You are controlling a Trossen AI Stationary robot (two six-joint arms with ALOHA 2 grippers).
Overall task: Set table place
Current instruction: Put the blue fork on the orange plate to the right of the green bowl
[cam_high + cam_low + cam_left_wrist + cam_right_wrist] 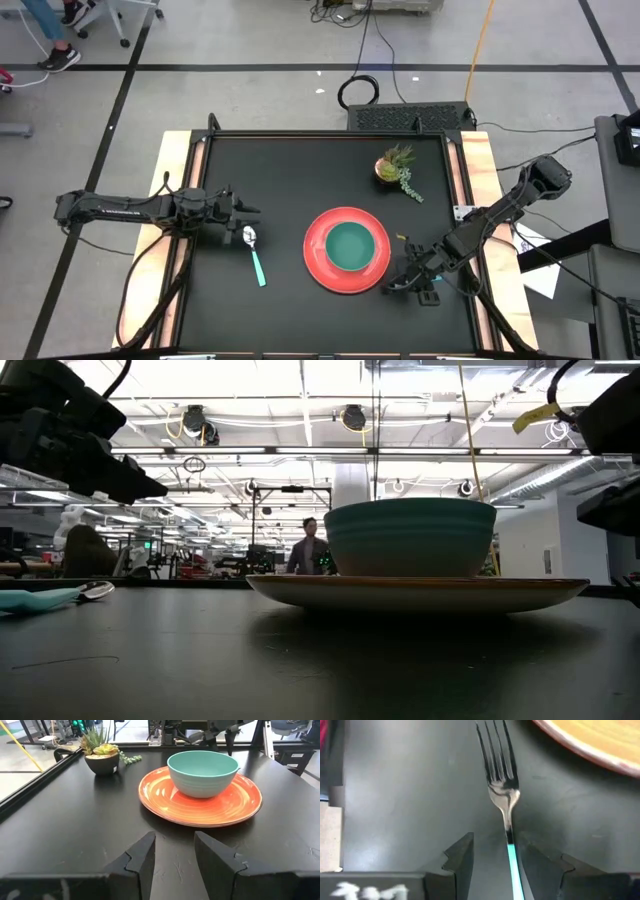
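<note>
A matte black table [300,200] carries a red plate [318,262] with a teal bowl [349,245] on it; behind, a lab with ceiling lights and a standing person [310,547] is seen. Beside the plate, a fork [501,780] lies between the part-open fingers of the right gripper [492,857], tines pointing away from it, handle not visibly gripped. On the plate's other side a spoon [255,255] lies near the left gripper [173,850], which is held narrowly open and empty.

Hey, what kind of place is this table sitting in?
Probably a robotics lab or open workshop: exposed ceiling ducts and strip lights, cables trailing over a taped concrete floor, and a person standing among equipment racks behind the table.
</note>
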